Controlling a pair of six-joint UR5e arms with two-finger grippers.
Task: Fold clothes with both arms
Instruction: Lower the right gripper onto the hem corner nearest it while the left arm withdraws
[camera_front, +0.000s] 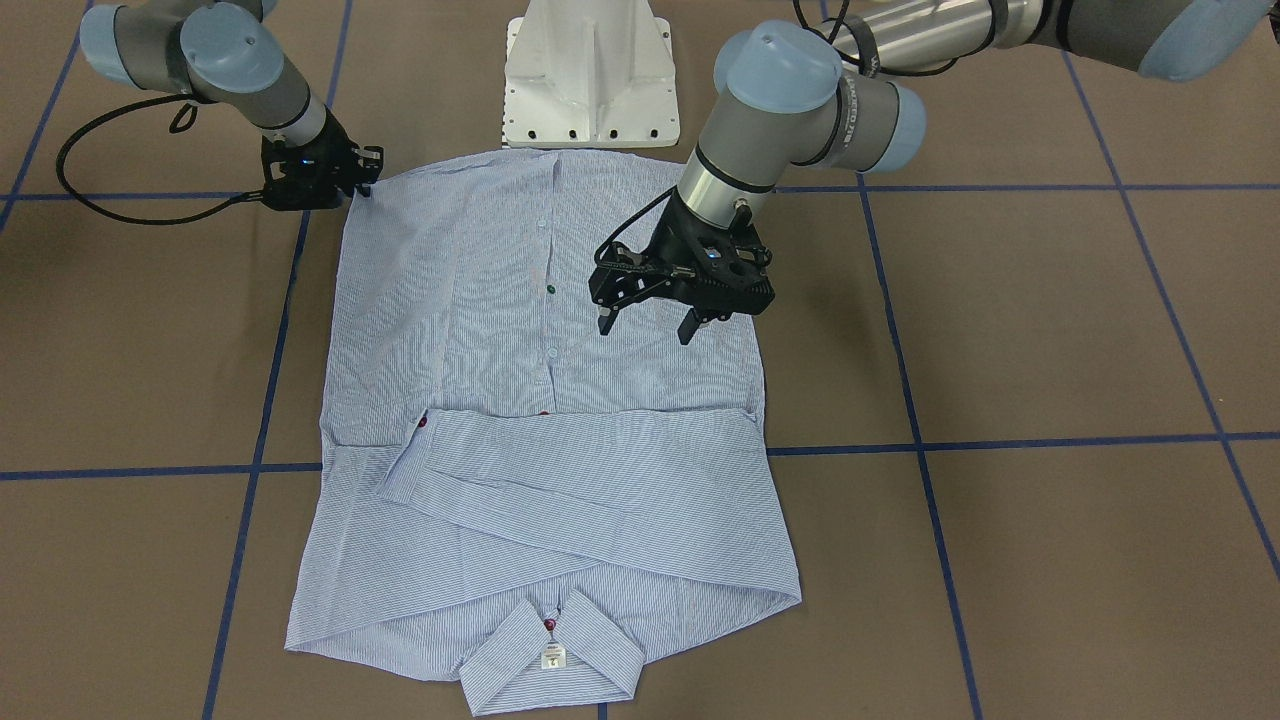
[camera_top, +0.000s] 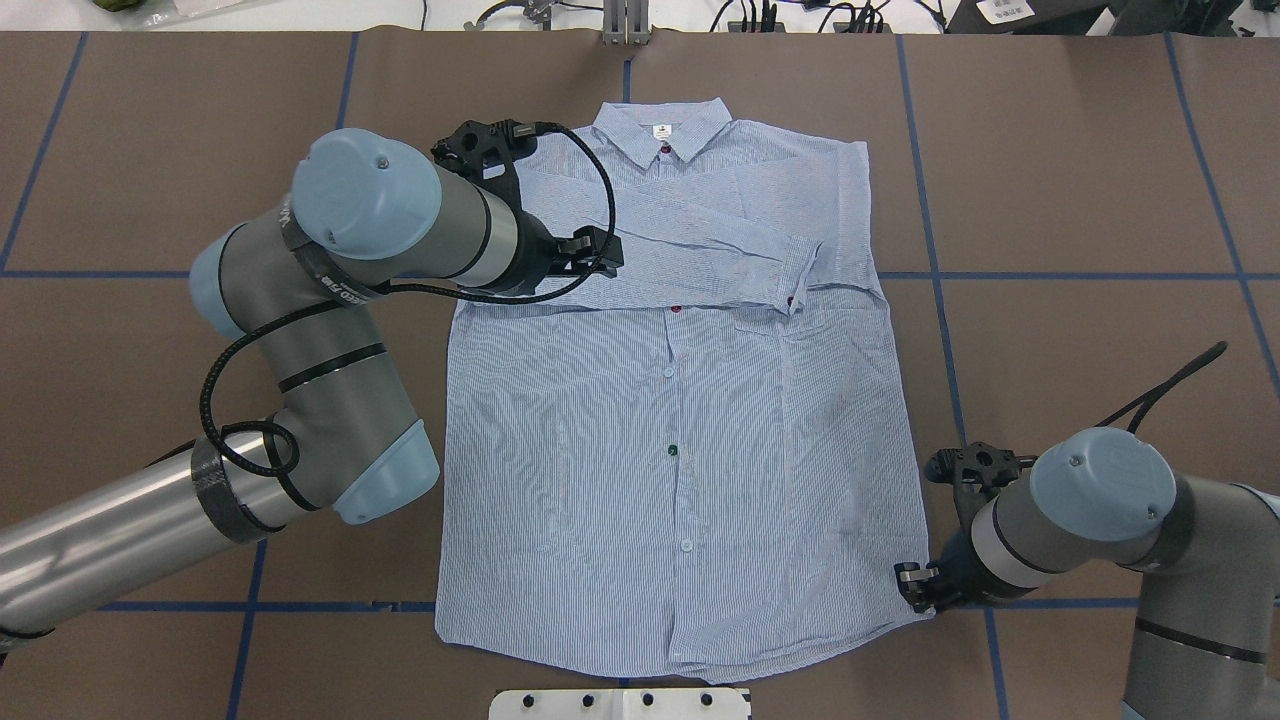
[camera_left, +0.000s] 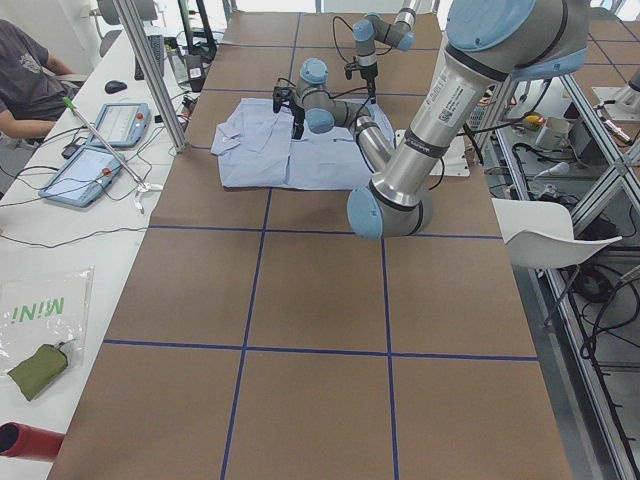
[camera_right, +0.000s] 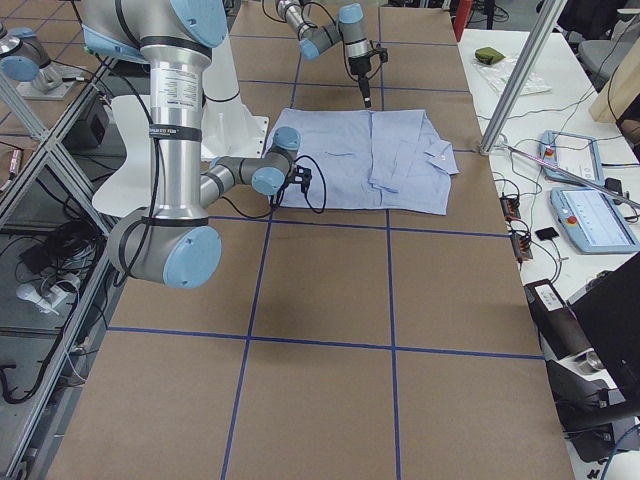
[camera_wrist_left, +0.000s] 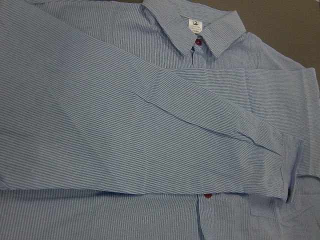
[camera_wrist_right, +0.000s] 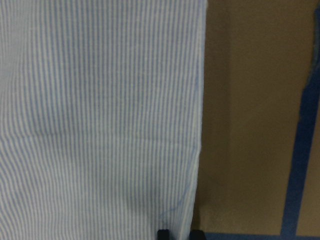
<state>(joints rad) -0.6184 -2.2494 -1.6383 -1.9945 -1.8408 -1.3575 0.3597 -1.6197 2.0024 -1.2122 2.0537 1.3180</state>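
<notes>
The light blue striped shirt (camera_front: 560, 520) lies flat and buttoned on the brown table, collar (camera_top: 662, 125) at the far edge from the robot. One sleeve (camera_wrist_left: 125, 125) is folded across the chest, its cuff (camera_top: 800, 285) near the chest pocket. My left gripper (camera_front: 648, 325) hangs open a little above the shirt's body, beside the folded sleeve, holding nothing. My right gripper (camera_front: 366, 185) is down at the hem corner (camera_top: 918, 590). In the right wrist view its fingertips (camera_wrist_right: 164, 234) stand close together on the shirt's edge (camera_wrist_right: 100, 100).
The white pedestal base (camera_front: 592, 75) stands just behind the hem. Blue tape lines (camera_top: 940, 300) cross the brown table cover. In the exterior left view a person (camera_left: 25, 70) sits at a side bench with tablets (camera_left: 85, 170); a white chair (camera_left: 545, 235) stands on the other side.
</notes>
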